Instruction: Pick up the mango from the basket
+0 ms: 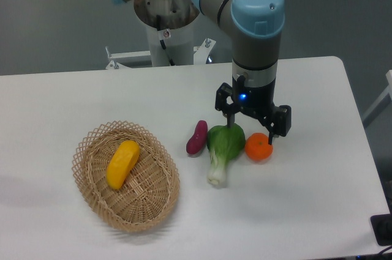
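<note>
Fingers (231, 117) of the black two-finger gripper (250, 128) spread apart, nothing between them, hanging over the green bok choy (223, 148) and small round orange citrus (258, 147) near mid-table; purple sweet potato (197, 137) just beside the greens. Target — smooth yellow-orange oblong mango (122, 163) — lies inside the shallow tan woven wicker basket (153, 208), toward the white table's (318, 211) front-left part, well apart from the gripper, to its image-left and nearer the front edge. Mango's long axis runs diagonally, upper end tilted image-right. Judgement: the gripper needs to cross over and likely turn the wrist to close across the narrow width — not yet begun.
</note>
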You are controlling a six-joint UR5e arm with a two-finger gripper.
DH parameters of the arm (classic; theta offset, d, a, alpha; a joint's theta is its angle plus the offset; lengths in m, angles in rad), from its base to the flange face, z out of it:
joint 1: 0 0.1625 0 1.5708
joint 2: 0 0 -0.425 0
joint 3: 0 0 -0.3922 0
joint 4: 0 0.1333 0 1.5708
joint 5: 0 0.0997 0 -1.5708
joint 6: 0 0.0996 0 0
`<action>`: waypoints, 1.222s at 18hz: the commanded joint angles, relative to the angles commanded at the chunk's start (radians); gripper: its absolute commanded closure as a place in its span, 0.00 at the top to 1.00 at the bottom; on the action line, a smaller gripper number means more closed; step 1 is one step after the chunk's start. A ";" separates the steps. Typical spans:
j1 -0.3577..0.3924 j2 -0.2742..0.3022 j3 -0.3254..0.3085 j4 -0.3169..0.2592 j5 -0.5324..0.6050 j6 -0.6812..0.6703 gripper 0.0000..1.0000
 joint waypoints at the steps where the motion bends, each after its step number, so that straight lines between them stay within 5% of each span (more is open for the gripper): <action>1: -0.002 -0.002 -0.002 0.000 0.003 0.000 1.00; 13: -0.008 0.003 -0.057 0.038 -0.054 -0.055 1.00; 17: -0.017 0.029 -0.141 0.064 -0.110 -0.075 1.00; 22: -0.113 0.015 -0.186 0.126 -0.107 -0.294 1.00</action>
